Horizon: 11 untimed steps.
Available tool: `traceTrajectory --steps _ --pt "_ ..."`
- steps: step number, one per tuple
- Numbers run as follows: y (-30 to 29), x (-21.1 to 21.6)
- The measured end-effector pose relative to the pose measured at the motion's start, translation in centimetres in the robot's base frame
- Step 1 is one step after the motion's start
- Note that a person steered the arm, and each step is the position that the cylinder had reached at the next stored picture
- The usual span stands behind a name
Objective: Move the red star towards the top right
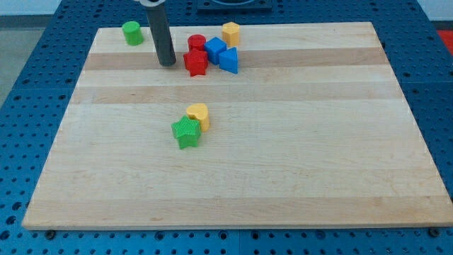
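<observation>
One light, rigid red star (195, 62); my tip (168, 62) sits just left, probably not touching. No pincer here. Push its lower-left face.

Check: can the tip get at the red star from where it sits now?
Probably yes. My tip stands just to the view's left of the red star with only bare board between. But the blue cube, blue triangular block and red cylinder crowd its far side.
</observation>
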<state>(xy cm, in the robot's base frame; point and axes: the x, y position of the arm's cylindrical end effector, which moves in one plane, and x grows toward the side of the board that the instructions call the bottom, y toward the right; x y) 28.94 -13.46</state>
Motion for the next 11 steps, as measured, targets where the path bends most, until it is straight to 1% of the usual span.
traceTrajectory --steps 1,3,5,7,8,9,10,11 --pt "0.2 -0.7" --pt "2.5 0.6" --pt "6.9 4.6" --pt "13.1 8.7" --pt "15.6 8.4" --pt "15.8 5.8" --pt "18.0 4.8" --pt "21.7 4.8"
